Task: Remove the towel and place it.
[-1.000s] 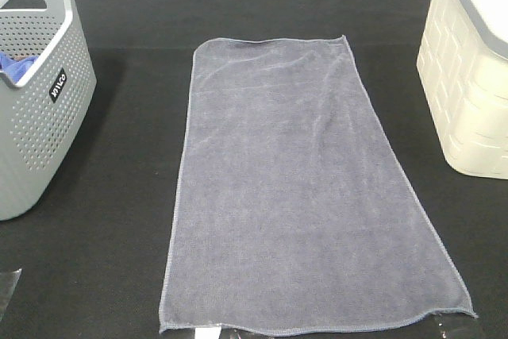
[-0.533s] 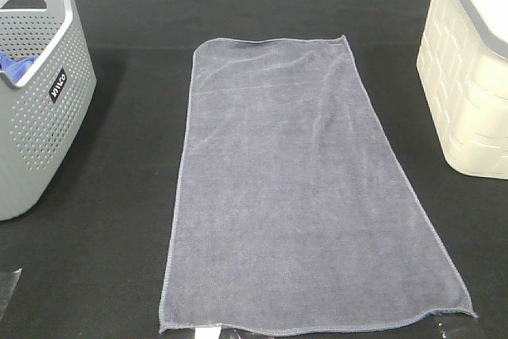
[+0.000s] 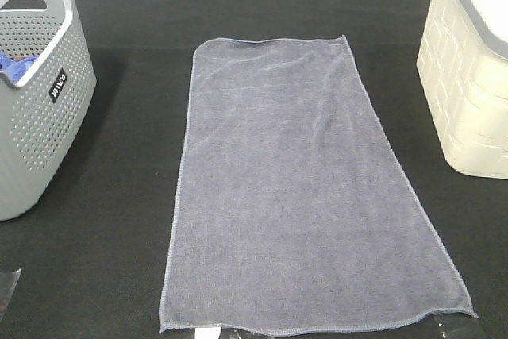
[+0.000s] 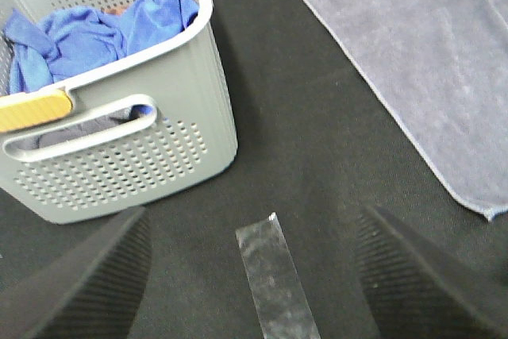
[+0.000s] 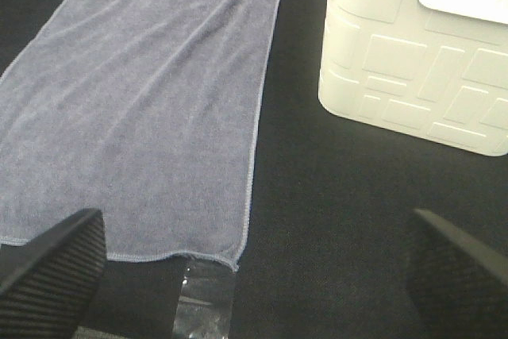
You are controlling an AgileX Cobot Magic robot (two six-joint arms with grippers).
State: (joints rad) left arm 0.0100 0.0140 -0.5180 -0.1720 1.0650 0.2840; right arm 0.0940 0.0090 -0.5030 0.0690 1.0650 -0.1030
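Since the large rectangular greyish-lavender terry towel [image 3: 305, 188] is lying spread flat on the black table [image 3: 111, 275], between the grey perforated plastic basket [image 3: 36, 109] and the cream moulded plastic bin [image 3: 468, 93], it is looking light, soft and floppy, likely sagging and folding once lifted. Both the left end effector [image 4: 254, 275] and the right end effector [image 5: 254, 267] are hanging wide open, gripping nothing. Pinching the stitched hem at the near corners is looking like the best hold, one corner per side.

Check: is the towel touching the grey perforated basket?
Apart. The exterior high view shows bare black table between the towel and the grey basket; the left wrist view shows the same gap.
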